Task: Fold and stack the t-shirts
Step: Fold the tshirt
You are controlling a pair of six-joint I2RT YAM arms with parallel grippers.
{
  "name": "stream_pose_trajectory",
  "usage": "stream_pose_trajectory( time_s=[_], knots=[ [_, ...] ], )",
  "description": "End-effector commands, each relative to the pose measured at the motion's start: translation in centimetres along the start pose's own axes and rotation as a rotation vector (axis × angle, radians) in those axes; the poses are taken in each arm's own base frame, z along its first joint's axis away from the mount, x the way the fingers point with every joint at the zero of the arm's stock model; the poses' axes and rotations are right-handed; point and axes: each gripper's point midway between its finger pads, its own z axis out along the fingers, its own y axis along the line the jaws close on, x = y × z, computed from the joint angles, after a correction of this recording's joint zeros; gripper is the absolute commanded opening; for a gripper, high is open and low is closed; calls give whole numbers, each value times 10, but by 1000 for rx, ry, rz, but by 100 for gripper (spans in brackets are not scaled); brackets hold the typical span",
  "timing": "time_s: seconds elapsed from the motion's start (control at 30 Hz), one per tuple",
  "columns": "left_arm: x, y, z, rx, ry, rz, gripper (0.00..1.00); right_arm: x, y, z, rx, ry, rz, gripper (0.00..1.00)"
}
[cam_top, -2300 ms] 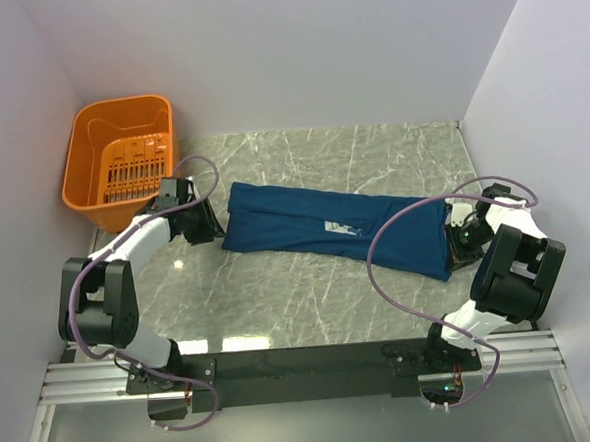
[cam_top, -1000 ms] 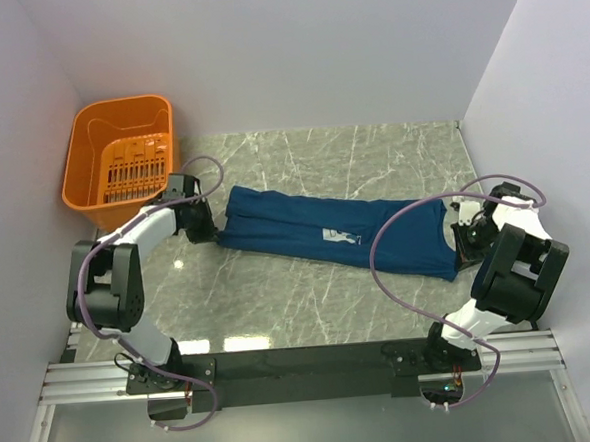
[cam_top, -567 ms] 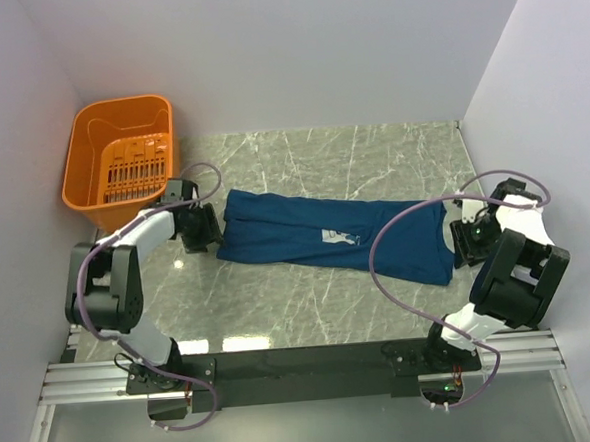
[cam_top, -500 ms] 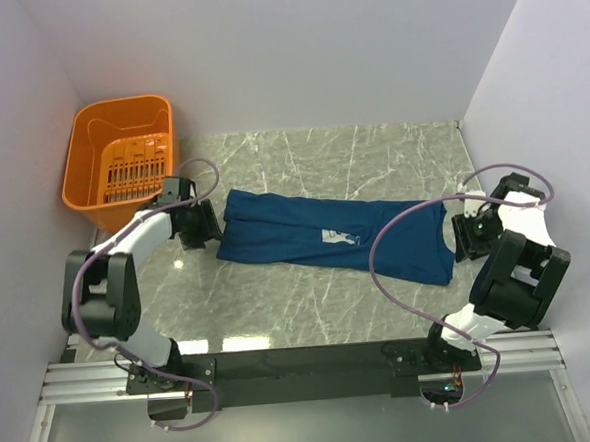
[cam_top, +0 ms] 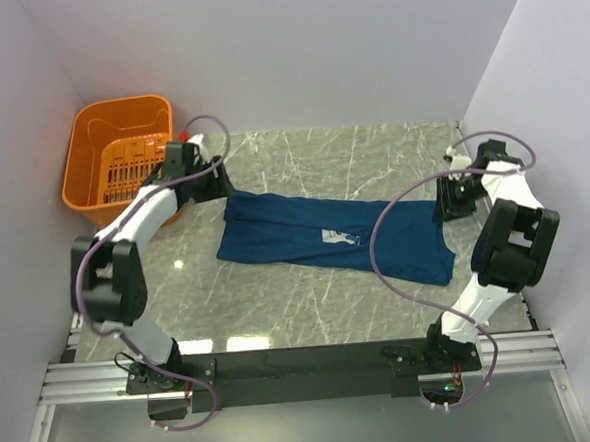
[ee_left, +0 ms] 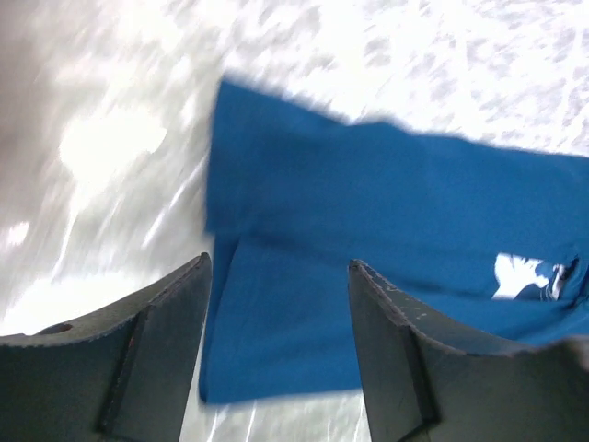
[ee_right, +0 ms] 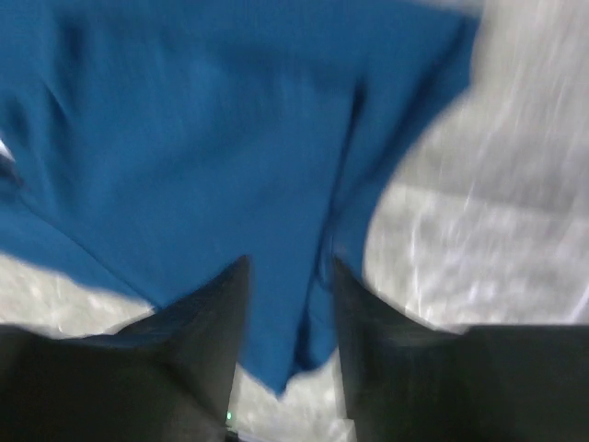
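Tabletop (cam_top: 371, 156) carried the navy t-shirt (cam_top: 331, 234) as a long folded band across its middle. Both claws had just let go: left gripper (cam_top: 210, 181) and right gripper (cam_top: 450, 199) hung open and empty near its ends, where a second earlier they had pinched them low. I judged that fold finished

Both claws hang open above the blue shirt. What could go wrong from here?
The t-shirt lies as a long, slanted strip with its layers offset at the left end, so the next fold may come out crooked. The right arm's purple cable loops over the cloth and might snag it. The left gripper is close to the orange basket and could bump it.
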Motion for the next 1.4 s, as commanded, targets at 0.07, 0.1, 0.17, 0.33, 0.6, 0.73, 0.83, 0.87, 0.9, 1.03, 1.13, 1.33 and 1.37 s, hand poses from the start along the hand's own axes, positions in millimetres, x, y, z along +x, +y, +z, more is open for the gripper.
stream_pose_trajectory(
  time_s=[0.07,0.1,0.17,0.33,0.6,0.73,0.83,0.87,0.9,1.03,1.13,1.33,1.37],
  knots=[
    [-27,-47,35,141,-3,178,63,-73,20,-4,-60,-129,10,31],
    [-19,-51,48,167,36,197,60,-73,23,-1,-78,-116,0,23],
    [-28,-69,57,209,25,273,57,-72,39,-3,-157,-99,-63,17],
    [-7,-86,93,257,120,331,42,-66,53,3,-215,-101,-127,3],
    [12,-68,112,174,170,317,33,-53,45,55,-22,14,-129,0],
    [23,-57,114,138,193,312,33,-54,34,68,109,52,-151,0],
    [35,-48,118,110,228,292,33,-58,27,76,172,86,-174,0],
    [38,-45,119,99,237,285,33,-57,26,82,182,101,-183,0],
    [39,-42,120,84,242,275,33,-58,25,84,198,111,-196,0],
    [47,-31,123,39,264,244,33,-62,21,93,235,137,-225,0],
    [52,-19,123,8,276,211,33,-66,17,99,252,148,-232,0],
    [66,5,119,-60,308,134,33,-105,17,103,282,114,-285,0],
    [65,7,116,-68,304,120,33,-109,13,107,300,123,-292,0]
  ],
)
